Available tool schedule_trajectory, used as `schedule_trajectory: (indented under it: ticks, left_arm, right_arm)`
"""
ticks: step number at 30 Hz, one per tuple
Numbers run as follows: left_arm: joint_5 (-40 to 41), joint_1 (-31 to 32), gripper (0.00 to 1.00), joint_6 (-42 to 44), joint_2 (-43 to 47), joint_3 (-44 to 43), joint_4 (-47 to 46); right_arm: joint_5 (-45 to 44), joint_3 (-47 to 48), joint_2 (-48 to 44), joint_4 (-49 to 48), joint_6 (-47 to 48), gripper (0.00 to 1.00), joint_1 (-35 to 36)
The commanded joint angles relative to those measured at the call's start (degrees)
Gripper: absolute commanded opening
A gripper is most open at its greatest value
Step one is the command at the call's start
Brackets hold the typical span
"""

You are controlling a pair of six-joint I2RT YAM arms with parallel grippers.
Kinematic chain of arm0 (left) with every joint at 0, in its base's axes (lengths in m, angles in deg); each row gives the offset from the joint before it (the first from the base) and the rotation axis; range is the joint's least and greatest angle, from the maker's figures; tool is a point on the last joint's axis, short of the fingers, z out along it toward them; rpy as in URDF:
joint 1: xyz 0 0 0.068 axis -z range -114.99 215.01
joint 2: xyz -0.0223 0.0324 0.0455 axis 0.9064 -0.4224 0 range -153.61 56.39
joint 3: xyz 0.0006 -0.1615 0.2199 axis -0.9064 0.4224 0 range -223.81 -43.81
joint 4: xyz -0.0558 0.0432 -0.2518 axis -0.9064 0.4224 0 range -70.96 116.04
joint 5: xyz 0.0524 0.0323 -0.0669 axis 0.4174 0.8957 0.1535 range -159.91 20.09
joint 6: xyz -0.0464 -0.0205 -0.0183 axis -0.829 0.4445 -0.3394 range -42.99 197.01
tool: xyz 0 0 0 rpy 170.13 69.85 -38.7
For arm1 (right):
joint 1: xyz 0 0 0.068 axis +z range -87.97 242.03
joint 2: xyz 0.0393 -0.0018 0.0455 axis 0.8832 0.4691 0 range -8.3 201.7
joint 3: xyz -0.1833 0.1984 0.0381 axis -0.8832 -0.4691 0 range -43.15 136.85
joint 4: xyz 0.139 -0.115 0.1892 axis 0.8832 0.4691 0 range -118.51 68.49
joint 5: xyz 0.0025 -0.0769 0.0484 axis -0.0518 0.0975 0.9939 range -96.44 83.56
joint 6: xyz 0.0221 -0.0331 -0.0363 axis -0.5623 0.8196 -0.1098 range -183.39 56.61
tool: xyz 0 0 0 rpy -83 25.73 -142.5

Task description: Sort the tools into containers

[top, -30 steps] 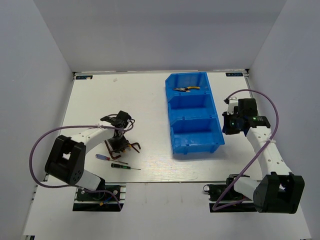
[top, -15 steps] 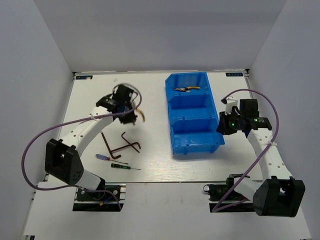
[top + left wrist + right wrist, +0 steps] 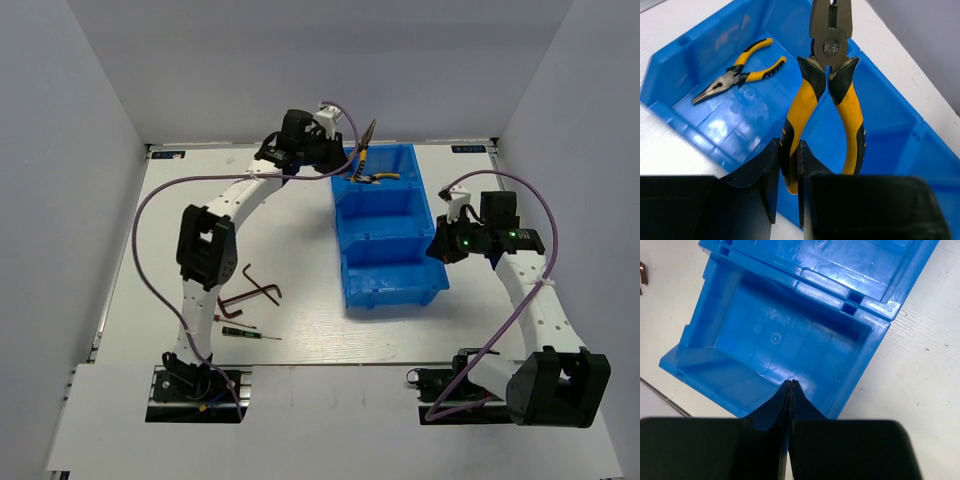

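1. Left gripper (image 3: 788, 162): jaws narrow, clamped on one yellow handle of the held pliers (image 3: 832, 85). The other handle hangs free beside the right finger.
2. Key relation: the held pliers are raised over the far compartment (image 3: 390, 166) of the blue bin (image 3: 339, 222), toward its left side. Their long axis runs straight out from the gripper, nose leading and handles trailing. In the left wrist view the compartment floor lies directly beyond them.
3. The second pliers (image 3: 737, 75) lie flat on that floor, to the left of the held pair and apart from it.
4. Judgement: a release from here should land inside the far compartment. The left arm is the only one placed for it.
5. Right gripper (image 3: 790, 385): fingers pressed together, holding nothing. It hovers at the right wall of the near compartment (image 3: 395, 270), which looks bare inside.
6. Counts:
   - Pliers: 2, one held and one binned.
   - Hex keys (image 3: 258, 292): 3, on the table left of the bin.
   - Screwdrivers: the black-handled one (image 3: 250, 334) is clear. A second (image 3: 228, 319) lies mostly behind the left arm's link.
   - Compartments: 3.
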Motion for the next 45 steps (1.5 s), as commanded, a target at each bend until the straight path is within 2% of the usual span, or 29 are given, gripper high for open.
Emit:
schedule_trajectory:
  ticks: [1, 5, 9, 13, 15, 17, 19, 25, 26, 27, 29, 30, 33, 36, 39, 40, 41, 42, 43, 44, 45]
  left_arm:
    - [-11.1, -0.6, 0.00, -2.3, -2.7, -6.8, -12.3]
    - [-13.1, -0.6, 0.00, -7.3, -10.9, -16.3, -16.5]
    - [-10.4, -0.6, 0.00, -8.6, -11.7, -15.6, -20.2]
    - [-10.8, -0.6, 0.03, -9.2, -14.9, -17.1, -18.7]
    - [-10.8, -0.6, 0.09, -9.2, -14.9, -16.3, -18.2]
    - [-10.8, -0.6, 0.22, -9.8, -14.9, -14.4, -19.4]
    - [-10.2, -0.6, 0.30, -9.8, -14.9, -14.4, -18.2]
    - [-8.1, -0.6, 0.40, -8.8, -15.7, -14.5, -16.0]
    - [-7.5, -0.6, 0.44, -8.8, -16.2, -14.5, -16.0]
    - [-7.5, -0.6, 0.49, -8.8, -16.2, -14.5, -15.5]
    - [-6.9, -0.6, 0.49, -8.8, -16.2, -14.5, -15.5]
    - [-6.9, -0.6, 0.49, -8.8, -15.7, -14.5, -15.5]
    - [-5.7, -0.6, 0.49, -8.8, -12.6, -13.4, -15.5]
    - [-4.2, -0.6, 0.47, -6.5, -6.3, -11.5, -13.7]
    - [-1.1, -0.6, 0.27, -3.9, 1.7, -2.7, -12.5]
    - [1.0, -0.6, 0.11, -3.0, 7.2, 1.8, -11.1]
    - [2.5, -1.1, 0.05, -2.2, 10.3, 4.3, -7.3]
    - [4.7, -1.1, 0.00, -0.8, 13.8, 7.1, -5.2]
    - [9.3, -1.1, 0.00, -0.2, 17.7, 14.5, -3.6]
    - [11.6, -1.1, 0.00, -0.2, 26.3, 19.1, -2.8]
    - [13.9, -1.1, 0.00, -0.2, 30.8, 23.7, -1.2]
  right_arm:
    - [-0.1, 0.8, -2.0, -1.5, 0.3, 0.00, -0.1]
    - [-1.4, -1.1, -3.2, -2.0, 0.2, 0.00, -0.1]
    - [-1.2, -2.0, -3.3, -2.1, -0.1, 0.00, -1.9]
    - [-1.0, -3.2, -3.2, -3.0, -0.4, 0.00, -1.9]
    - [-0.7, -3.2, -2.6, -3.4, -0.5, 0.00, -1.9]
    - [-0.4, -3.1, -2.3, -3.6, -0.7, 0.00, -2.0]
    - [0.2, -2.7, -1.7, -3.7, -0.7, 0.00, -2.0]
    - [2.0, -1.9, -1.0, -3.9, -1.0, 0.09, -2.0]
    - [2.3, -1.6, -1.1, -3.8, -1.0, 0.11, -2.0]
    - [2.8, -1.6, -1.1, -3.8, -1.3, 0.17, -2.0]
    - [3.4, -1.3, -1.3, -3.7, -1.1, 0.22, -2.0]
    - [3.7, -1.1, -1.4, -3.4, -0.7, 0.29, -2.0]
    - [6.3, -0.5, -1.9, -3.0, 0.9, 0.39, -2.1]
    - [12.2, 0.4, -2.5, -2.9, 4.7, 0.39, -1.9]
    - [22.3, 1.3, -1.7, -6.1, 6.6, 0.26, -1.6]
    - [23.9, 1.3, -1.1, -7.2, 6.1, 0.12, -1.2]
    - [26.7, 2.3, 0.6, -8.3, 5.9, 0.01, -1.1]
    - [27.8, 2.7, 1.3, -10.4, 4.8, 0.00, -0.9]
    - [29.2, 3.2, 2.3, -11.1, 4.4, 0.00, 1.8]
    - [29.5, 5.2, 4.3, -11.4, 4.4, 0.00, 4.3]
    - [29.2, 6.0, 6.5, -10.7, 4.8, 0.00, 6.0]
